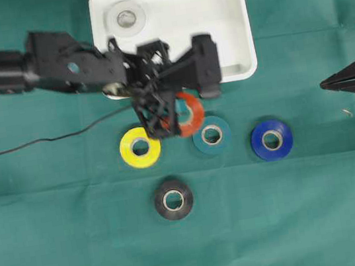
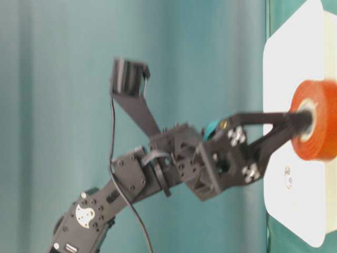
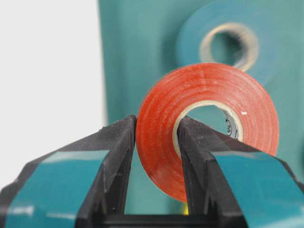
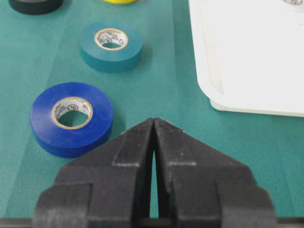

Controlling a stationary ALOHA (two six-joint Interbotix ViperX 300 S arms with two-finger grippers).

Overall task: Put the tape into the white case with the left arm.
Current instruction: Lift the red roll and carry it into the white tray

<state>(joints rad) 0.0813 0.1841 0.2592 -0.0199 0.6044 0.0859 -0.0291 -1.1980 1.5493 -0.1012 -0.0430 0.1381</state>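
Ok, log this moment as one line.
left end effector: shut on red tape | lifted beside white case | right end effector: shut, idle

case (image 1: 228, 25): far side of counter (image 1: 60, 244), one roll (image 1: 127, 17) in its left corner
held roll (image 1: 191, 114): just before case
four rolls (image 1: 140, 147): on counter, nearer

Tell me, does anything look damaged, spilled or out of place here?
Nothing stands out. The red tape is held upright by the left gripper; the other rolls lie flat on the green cloth, and the white case looks intact.
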